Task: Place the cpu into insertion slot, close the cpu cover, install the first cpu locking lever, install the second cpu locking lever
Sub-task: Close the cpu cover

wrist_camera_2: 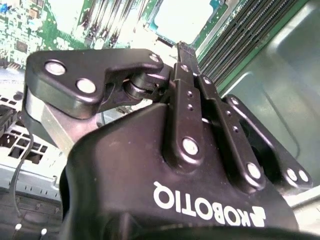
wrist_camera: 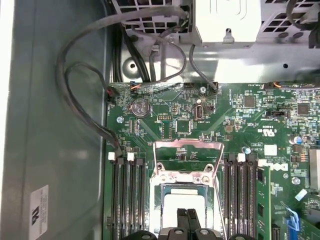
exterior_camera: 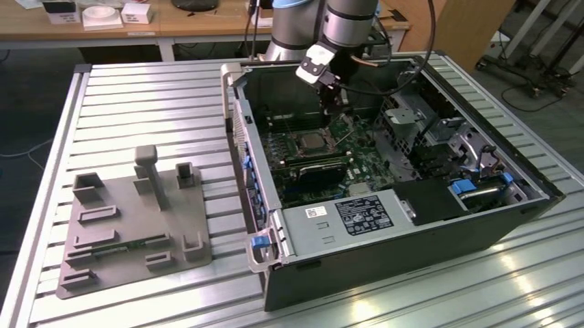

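A: What do we have underneath all this?

B: We see a slatted metal table with a dark computer case lying on its side, open face up. Toward the exterior view's left, a grey fixture plate sits on the slats beside the case. Behind the table stands a wooden desk.

A: And the cpu?

B: We find the cpu lying flat in the insertion slot on the green motherboard, pale metal top facing up out of the case. It is square, so we can give it no long axis, but its edges run parallel to the long black memory slots on either side.

A: Is the cpu cover down?

B: We see the cpu cover standing open at the socket's end, and the chip lies uncovered. Thin silvery rods run along both sides of the socket – we cannot tell whether they are latched.

A: The gripper?

B: We see the gripper pointing down into the case, just above the socket. In both wrist views its fingers are drawn together at the tips – we see nothing between them.
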Controlling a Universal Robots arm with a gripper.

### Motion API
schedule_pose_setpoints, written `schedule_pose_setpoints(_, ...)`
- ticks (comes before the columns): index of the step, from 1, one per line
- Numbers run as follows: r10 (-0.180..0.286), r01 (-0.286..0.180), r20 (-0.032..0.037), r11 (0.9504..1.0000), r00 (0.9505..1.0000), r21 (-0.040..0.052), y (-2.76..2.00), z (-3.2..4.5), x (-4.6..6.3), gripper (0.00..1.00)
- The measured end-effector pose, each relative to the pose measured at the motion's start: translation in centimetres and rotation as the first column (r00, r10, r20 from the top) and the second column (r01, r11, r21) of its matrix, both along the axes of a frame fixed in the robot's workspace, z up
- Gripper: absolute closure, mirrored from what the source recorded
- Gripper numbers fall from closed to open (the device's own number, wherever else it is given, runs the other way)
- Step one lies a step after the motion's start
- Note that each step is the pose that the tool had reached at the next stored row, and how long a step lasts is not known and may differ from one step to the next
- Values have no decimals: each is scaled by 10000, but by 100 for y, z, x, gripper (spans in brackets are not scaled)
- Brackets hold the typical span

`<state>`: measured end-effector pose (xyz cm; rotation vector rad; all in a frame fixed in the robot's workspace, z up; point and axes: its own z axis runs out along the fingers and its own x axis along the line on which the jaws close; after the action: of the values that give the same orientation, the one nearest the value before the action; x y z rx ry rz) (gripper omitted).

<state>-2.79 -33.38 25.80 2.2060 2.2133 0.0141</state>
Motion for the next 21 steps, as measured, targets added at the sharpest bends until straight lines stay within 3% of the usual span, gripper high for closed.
schedule_pose_setpoints(4, 0, 0, 0, 10000, 10000, 0, 0, 62, 0, 90)
schedule_pose_setpoints(21, 1, -1, 1, 10000, 10000, 1, 9, 55, 195, 90)
